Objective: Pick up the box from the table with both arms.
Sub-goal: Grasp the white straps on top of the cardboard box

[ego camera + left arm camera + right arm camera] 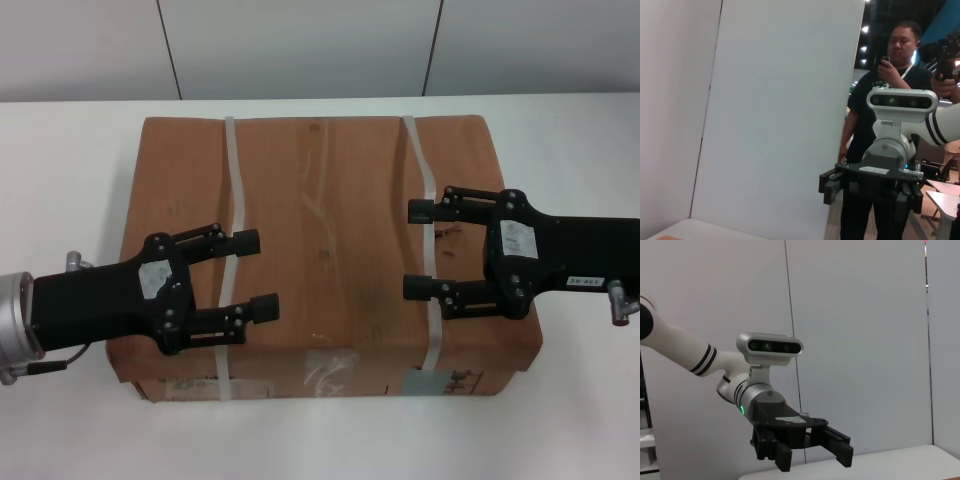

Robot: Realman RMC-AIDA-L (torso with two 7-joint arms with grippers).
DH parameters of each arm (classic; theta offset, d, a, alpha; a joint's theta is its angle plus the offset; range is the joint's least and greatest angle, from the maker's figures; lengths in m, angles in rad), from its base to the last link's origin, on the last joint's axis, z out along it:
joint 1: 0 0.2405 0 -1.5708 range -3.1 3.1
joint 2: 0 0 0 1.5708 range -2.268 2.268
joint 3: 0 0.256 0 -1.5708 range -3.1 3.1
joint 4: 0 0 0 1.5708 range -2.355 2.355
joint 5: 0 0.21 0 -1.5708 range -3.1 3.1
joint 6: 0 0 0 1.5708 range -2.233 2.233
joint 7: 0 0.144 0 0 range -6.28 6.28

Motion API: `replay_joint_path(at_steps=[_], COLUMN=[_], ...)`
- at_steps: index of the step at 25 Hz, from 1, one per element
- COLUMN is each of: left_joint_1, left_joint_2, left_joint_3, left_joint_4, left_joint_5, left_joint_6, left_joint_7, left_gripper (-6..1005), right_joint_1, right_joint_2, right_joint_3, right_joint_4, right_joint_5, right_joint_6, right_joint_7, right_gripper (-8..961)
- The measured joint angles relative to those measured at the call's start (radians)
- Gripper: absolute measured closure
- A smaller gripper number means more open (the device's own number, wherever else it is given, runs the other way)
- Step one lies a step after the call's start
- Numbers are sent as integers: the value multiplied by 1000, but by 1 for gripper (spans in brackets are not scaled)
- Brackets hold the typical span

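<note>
The brown cardboard box (320, 200) lies on the white table (60, 200), with two whitish straps (237, 190) across its creased top and labels on its front side. My left gripper (258, 275) is open and empty over the box's front left part, fingers pointing toward the middle. My right gripper (414, 249) is open and empty over the box's right part, fingers pointing back at the left one, over the right strap (420, 170). The left wrist view shows the right gripper (870, 187) head-on. The right wrist view shows the left gripper (810, 447).
White table surface runs all round the box. Grey wall panels (300, 45) stand behind the table. In the left wrist view a person (890, 75) in dark clothes stands behind the right arm, beside a white panel (780, 115).
</note>
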Motion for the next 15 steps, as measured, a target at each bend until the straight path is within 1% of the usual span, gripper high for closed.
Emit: replay_joint_path(at_steps=[15], left_joint_1=[0], left_joint_2=[-1], left_joint_3=[-15], left_joint_4=[0], left_joint_5=[0], left_joint_6=[0], left_joint_7=[1], left_gripper=[198], right_joint_1=[0], right_joint_2=[4], right_joint_3=[0], right_joint_4=[0], right_joint_5=[0], right_joint_6=[29], right_joint_7=[0], right_gripper=[112])
